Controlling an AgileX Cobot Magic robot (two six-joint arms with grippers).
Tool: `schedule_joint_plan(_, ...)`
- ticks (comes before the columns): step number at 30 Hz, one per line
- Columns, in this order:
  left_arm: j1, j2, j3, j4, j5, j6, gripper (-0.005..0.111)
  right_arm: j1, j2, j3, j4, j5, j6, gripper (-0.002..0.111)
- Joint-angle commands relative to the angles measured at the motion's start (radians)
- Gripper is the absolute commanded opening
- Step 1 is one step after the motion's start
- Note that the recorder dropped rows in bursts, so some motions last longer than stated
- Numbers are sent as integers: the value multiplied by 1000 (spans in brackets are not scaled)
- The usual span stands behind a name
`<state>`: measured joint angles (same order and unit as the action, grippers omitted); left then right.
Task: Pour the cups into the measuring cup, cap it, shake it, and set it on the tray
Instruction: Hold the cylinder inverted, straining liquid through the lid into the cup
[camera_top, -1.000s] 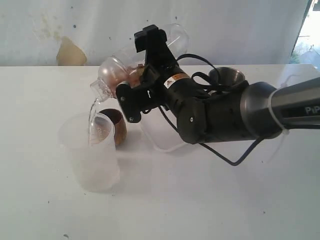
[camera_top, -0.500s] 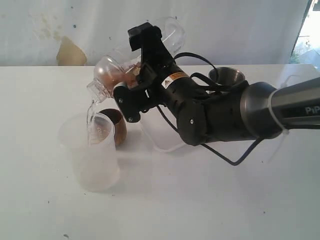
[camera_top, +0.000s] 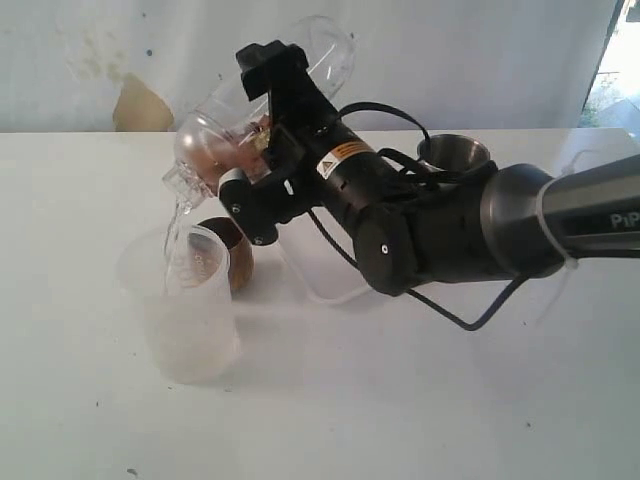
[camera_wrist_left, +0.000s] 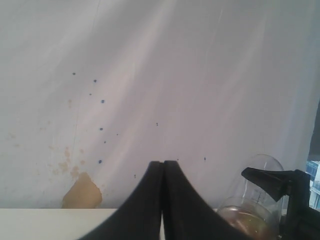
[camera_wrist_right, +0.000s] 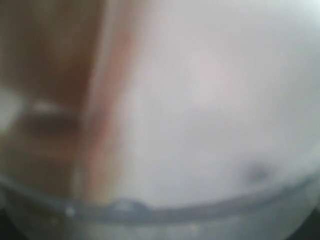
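Clear bottle (camera_top: 205, 145), one, tilted in right jaws; left jaws pressed together; one beaker (camera_top: 190, 310).

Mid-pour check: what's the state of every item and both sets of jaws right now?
clear bottle: held tilted, mouth down, liquid streaming out.
frosted beaker: upright, catching the stream.
wooden cup: upright, contents unclear.
steel tumbler: upright, untouched.
tray: lying flat, only an edge shows.
right gripper: jaws clamped on the clear bottle.
left gripper: jaws shut, empty.
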<state>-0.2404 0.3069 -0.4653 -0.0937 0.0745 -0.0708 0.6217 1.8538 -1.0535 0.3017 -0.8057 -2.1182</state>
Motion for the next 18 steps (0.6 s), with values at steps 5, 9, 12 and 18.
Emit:
schedule_joint_plan(5,2,-5,4,-2,0,-3,0,-5,-15,-4,-60,-66,-15,0)
schedule_joint_plan(9,2,-5,4,-2,0,-3,0,-5,-15,-4,-83,-66,-15,0)
schedule_joint_plan(12,2,-5,4,-2,0,-3,0,-5,-15,-4,-120,-66,-15,0)
schedule_joint_plan(18,2,-5,4,-2,0,-3,0,-5,-15,-4,-145,-66,-15,0)
